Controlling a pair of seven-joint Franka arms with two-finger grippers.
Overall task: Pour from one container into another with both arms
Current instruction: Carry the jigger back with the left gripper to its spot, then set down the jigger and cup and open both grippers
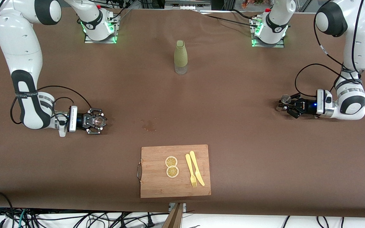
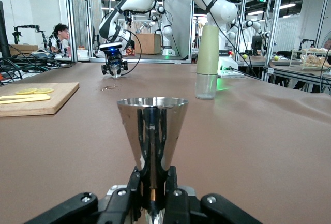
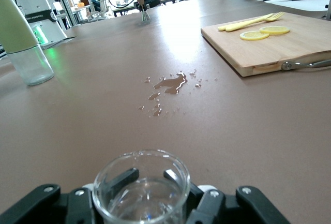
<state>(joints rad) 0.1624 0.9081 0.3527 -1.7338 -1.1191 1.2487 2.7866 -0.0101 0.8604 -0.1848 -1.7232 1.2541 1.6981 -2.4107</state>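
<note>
Right gripper [image 1: 96,121], frame's lower left, clasps the glass tumbler [image 1: 99,120]. Left gripper [image 1: 287,106], frame's right edge, grips the jigger [image 1: 285,99] upright. Both sit well apart, with the spill [image 1: 149,125] between them.

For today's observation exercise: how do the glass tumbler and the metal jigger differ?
The tumbler is clear glass with a round, wide mouth; the jigger is shiny opaque metal, a cone narrowing to a waist. The right hand grips the tumbler, the left hand the jigger. Both stand upright near the table.
</note>
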